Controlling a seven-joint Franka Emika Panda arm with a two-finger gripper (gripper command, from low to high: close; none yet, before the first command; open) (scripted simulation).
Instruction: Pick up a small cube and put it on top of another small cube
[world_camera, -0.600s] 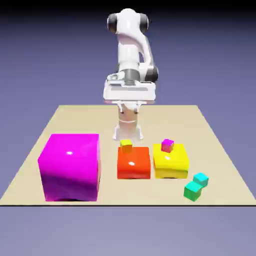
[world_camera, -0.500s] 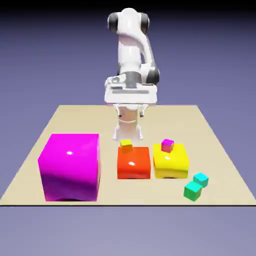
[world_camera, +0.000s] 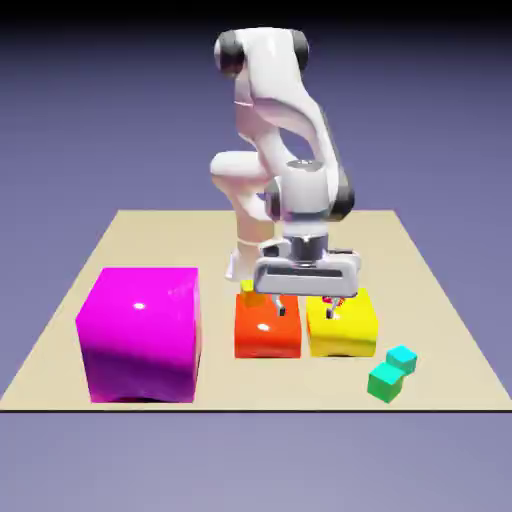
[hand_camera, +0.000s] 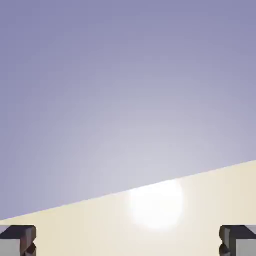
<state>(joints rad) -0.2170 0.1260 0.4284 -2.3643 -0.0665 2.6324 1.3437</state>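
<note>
In the exterior view the hand hangs in front of the orange block (world_camera: 267, 330) and the yellow block (world_camera: 342, 328), covering their back edges. A tiny yellow-orange cube (world_camera: 250, 296) on the orange block shows mostly uncovered at the hand's left edge, and a tiny magenta cube (world_camera: 336, 299) on the yellow block shows as a mere fleck.

In the hand view the fingers (hand_camera: 18, 239) are cut off by the bottom edge. Only a bare wedge of tabletop (hand_camera: 200, 215) appears; every block lies outside this frame.
</note>
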